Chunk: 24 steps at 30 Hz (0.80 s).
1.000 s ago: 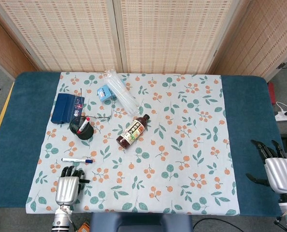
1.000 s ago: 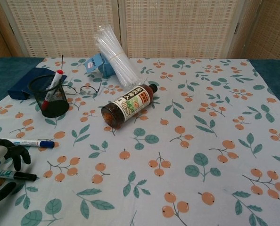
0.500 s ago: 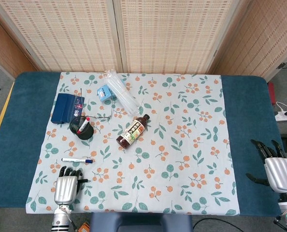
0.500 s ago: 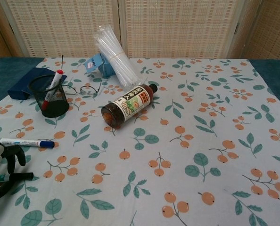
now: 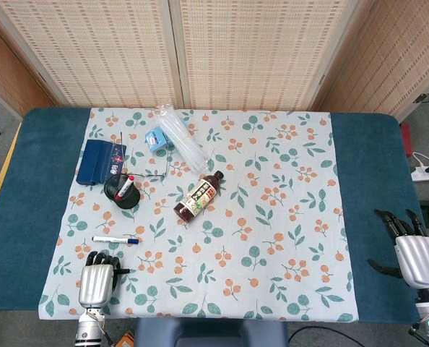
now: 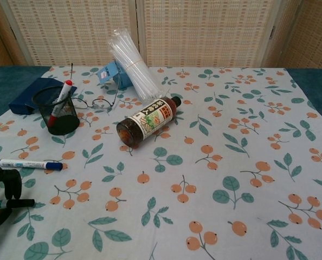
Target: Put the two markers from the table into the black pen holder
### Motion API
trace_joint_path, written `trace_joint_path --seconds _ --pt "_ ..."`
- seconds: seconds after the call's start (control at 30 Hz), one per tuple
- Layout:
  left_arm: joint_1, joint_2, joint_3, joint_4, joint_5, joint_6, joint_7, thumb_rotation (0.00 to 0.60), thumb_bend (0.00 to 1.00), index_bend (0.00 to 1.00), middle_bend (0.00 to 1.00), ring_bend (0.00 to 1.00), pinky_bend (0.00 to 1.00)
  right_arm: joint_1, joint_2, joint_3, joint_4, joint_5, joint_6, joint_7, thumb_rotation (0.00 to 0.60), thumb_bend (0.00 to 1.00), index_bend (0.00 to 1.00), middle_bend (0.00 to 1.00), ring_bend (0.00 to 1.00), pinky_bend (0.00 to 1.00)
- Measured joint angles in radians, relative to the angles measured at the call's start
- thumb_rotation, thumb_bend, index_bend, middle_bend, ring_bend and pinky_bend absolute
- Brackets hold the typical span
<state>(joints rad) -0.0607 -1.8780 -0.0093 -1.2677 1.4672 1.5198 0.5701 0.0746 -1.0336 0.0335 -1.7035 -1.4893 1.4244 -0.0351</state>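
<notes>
Holding 1 marker (image 6: 8,203) in the left hand (image 5: 95,282), fingers (image 6: 12,180) curled round the barrel, black tip jutting toward the cloth's middle. Low at the near-left corner of the counter (image 5: 27,217), so judged to be at the lifting stage of the 1st placement, pickup done, carry not begun. Next move calls for raising the marker, tipping it upright and carrying it away from the robot to the holder (image 6: 57,112), well apart, then dropping it in beside the red marker (image 6: 60,101) already leaning there. Blue-capped marker (image 6: 30,164) lying flat just beyond the hand, to be fetched after. Bottle (image 6: 147,121) on its side to the right of the route, not in the way.

Right hand (image 5: 415,254) resting off the cloth at the counter's right edge, fingers spread, holding nothing.

Chest view alone showing the held marker's barrel and the grip on it; from the head view, only the hand's silver back and the marker's black tip, the rest hidden beneath. Head view alone showing the right hand and the full layout.
</notes>
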Motion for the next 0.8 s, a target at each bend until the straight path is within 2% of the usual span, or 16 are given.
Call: trace_joint_path --seconds 0.23,0.43,0.63,0.8 --pt "-0.007 0.037 -0.016 -0.044 0.039 0.047 0.023 0.600 0.31 0.64 0.71 0.32 0.23 -0.003 0.003 -0.001 0.000 -0.010 0.009 0.012 0.600 0.00 0.14 0.16 0.25 0.04" --pt "-0.043 0.118 -0.064 -0.148 0.086 0.074 0.074 0.600 0.31 0.64 0.71 0.32 0.23 -0.005 0.008 -0.002 0.003 -0.014 0.012 0.032 0.600 0.00 0.14 0.16 0.25 0.04" --pt "-0.098 0.275 -0.158 -0.384 0.099 0.055 0.096 0.600 0.31 0.64 0.71 0.32 0.24 -0.007 0.013 -0.001 0.008 -0.018 0.017 0.056 0.600 0.00 0.14 0.16 0.25 0.04" --pt "-0.164 0.460 -0.283 -0.661 0.014 -0.048 0.011 0.600 0.31 0.64 0.73 0.33 0.25 -0.010 0.017 0.001 0.011 -0.015 0.021 0.071 0.600 0.00 0.14 0.16 0.25 0.04"
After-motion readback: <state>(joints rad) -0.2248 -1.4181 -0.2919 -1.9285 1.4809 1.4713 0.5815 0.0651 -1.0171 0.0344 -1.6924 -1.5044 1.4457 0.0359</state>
